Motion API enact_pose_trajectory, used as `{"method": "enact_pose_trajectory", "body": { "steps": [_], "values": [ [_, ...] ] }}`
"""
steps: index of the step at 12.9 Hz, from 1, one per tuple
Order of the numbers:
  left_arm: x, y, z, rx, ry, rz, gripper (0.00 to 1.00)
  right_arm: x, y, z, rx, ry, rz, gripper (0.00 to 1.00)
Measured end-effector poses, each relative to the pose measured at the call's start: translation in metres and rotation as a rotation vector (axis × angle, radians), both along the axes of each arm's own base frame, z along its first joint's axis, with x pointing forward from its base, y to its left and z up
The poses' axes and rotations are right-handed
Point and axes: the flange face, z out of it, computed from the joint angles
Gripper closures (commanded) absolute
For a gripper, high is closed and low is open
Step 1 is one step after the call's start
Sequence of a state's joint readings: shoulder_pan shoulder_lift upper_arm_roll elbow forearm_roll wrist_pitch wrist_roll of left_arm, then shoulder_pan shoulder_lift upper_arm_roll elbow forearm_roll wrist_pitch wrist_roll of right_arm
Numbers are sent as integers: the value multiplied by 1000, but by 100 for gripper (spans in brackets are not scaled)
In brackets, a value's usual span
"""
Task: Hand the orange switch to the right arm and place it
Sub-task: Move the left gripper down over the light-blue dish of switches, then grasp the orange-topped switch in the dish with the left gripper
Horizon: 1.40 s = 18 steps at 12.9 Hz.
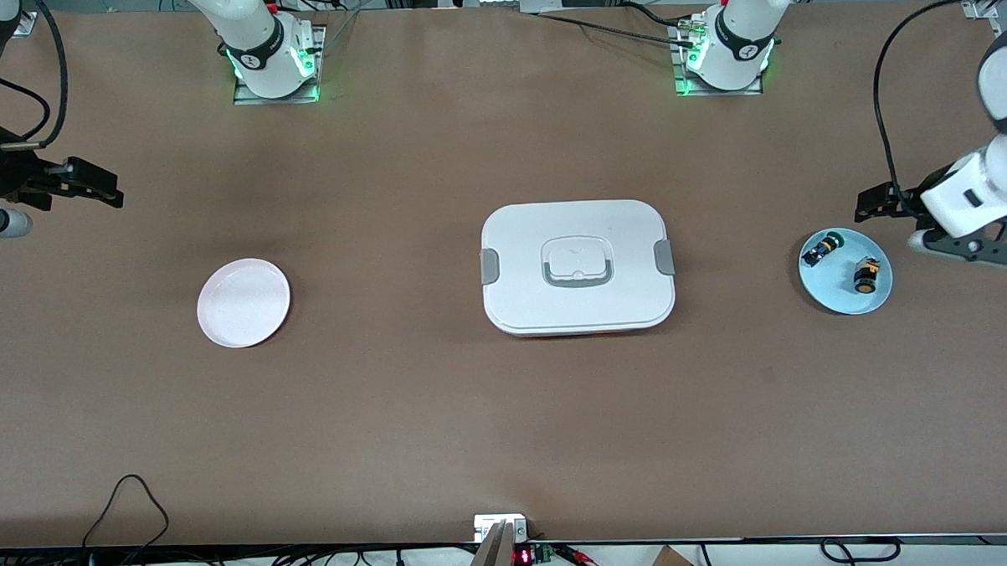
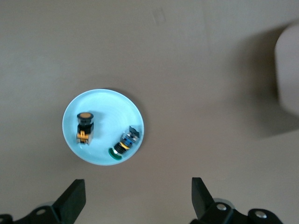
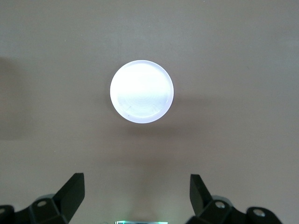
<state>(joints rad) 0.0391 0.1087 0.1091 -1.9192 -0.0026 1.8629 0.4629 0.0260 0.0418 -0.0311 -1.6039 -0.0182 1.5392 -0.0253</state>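
A: Where does the orange switch sit?

B: On the blue plate at the left arm's end of the desk. It lies nearer the front camera than the green button sharing that plate. Nothing holds it.

A: And the hands?

B: The left hand hangs with its fingers spread wide and empty; the wrist view shows the blue plate below it and off to one side. The right hand is equally wide and empty, waiting up in the air at the right arm's end, with the pink plate in its wrist view.

A: What could go wrong?

B: The two buttons are near each other on a small plate. I judge a slightly off descent could catch the green button, or knock the switch so it rolls on its round body. Pressing the rim might tip the plate.

A: Later on?

B: The switch is tiny, so a handover leaves little to grip; if the left hand covers most of it, the right may pinch poorly and drop it. The white box sits mid-desk, between the plates, so a low carry could clip it.
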Motion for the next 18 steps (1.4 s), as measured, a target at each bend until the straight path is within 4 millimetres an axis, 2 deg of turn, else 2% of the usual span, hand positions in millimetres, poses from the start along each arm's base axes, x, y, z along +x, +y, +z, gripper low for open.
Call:
{"method": "enact_pose_trajectory", "body": {
  "steps": [2, 8, 12, 18],
  "values": [
    [-5, 19, -38, -32, 20, -171, 0, 0, 1, 0, 0, 0, 1, 0],
    [-14, 56, -118, -78, -38, -788, 0, 0, 1, 0, 0, 0, 1, 0],
    [-10, 78, -151, -80, -69, -1092, 0, 0, 1, 0, 0, 0, 2, 0],
    [-6, 98, -188, -55, -95, -1366, 0, 0, 1, -1, 0, 2, 2, 0]
  ]
}}
